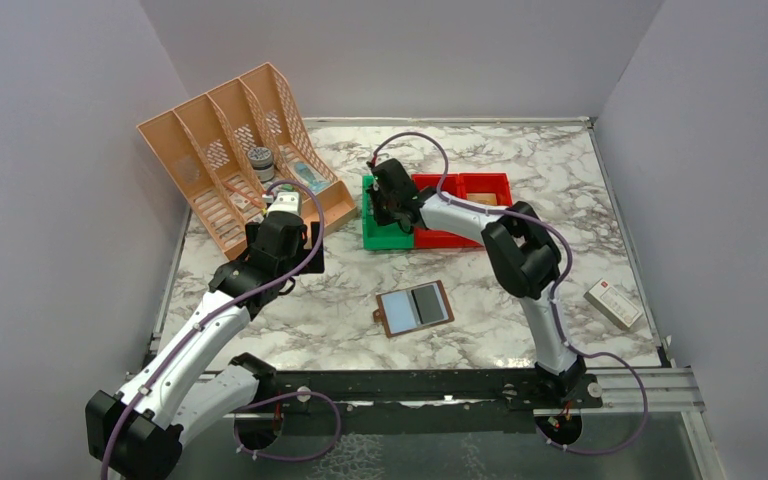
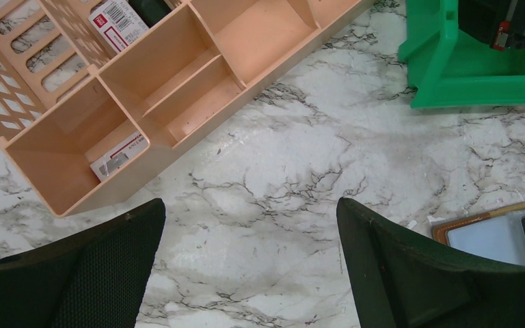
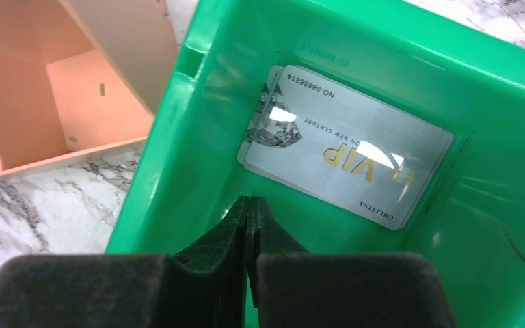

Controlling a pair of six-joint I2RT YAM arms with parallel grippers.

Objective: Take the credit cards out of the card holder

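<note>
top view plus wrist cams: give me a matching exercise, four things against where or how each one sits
Things:
1 card holder
2 silver card
3 small box
4 left gripper

Places or states:
a in the green bin
b at the right edge of the table
c wide open, over bare table
d unfolded flat, mid-table near the front

Pairs: 1-d, 2-a, 3-b, 4-c
</note>
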